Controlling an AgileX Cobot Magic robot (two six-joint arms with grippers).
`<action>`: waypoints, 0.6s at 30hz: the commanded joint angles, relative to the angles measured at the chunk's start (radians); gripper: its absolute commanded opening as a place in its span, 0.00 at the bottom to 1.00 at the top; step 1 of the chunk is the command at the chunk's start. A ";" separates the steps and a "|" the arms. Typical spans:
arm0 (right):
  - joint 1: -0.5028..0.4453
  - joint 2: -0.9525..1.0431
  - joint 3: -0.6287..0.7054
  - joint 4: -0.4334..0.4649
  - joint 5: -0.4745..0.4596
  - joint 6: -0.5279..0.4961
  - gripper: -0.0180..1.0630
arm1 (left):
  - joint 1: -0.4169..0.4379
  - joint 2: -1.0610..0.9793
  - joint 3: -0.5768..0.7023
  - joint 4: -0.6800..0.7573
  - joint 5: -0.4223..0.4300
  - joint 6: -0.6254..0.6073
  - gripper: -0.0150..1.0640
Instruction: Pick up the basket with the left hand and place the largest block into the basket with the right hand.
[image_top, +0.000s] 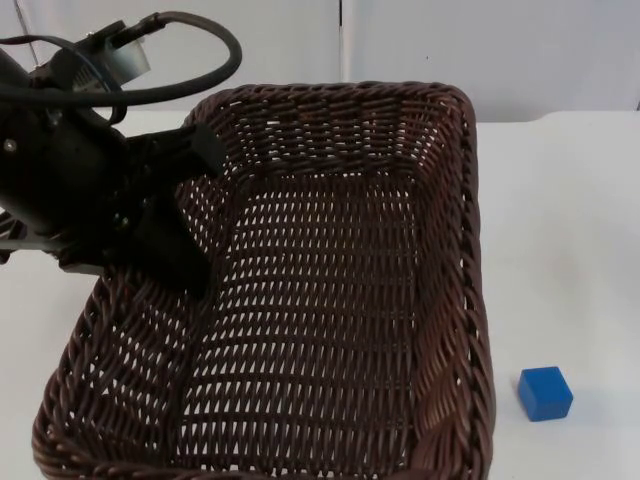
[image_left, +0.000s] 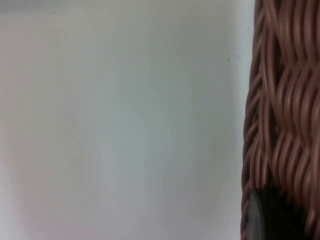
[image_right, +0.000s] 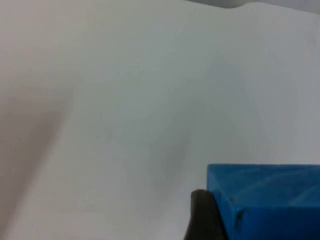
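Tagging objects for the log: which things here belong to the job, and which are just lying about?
Job:
basket, left claw at its left rim
blue block close to the right claw's fingertip

Lying about:
small blue block on the white table, right of the basket

Light is bright, even and diffuse across the white table top (image_top: 570, 220), which reads almost flat white with no hard glare. The small blue cube-shaped block (image_top: 545, 392) casts only a faint, soft shadow on the table just beside it. The dark brown woven wicker basket (image_top: 440, 260) stays well lit inside, its weave crisp on the far and right walls, darker along its left wall. In the left wrist view the basket's weave (image_left: 285, 115) is soft and out of focus, tinted reddish, and the table shows a pinkish cast. In the right wrist view a large blue block (image_right: 265, 200) is blurred at close range, and a dim shadow falls across the table.
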 joint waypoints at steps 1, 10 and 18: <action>0.034 -0.011 -0.006 0.039 -0.017 -0.059 0.02 | -0.003 -0.014 0.002 -0.019 -0.010 -0.008 0.01; 0.221 -0.011 -0.006 0.049 -0.045 -0.087 0.02 | -0.003 -0.014 0.002 -0.017 -0.010 -0.008 0.01; 0.414 0.014 -0.052 0.081 -0.086 -0.087 0.02 | -0.003 -0.010 0.002 -0.017 -0.010 -0.008 0.01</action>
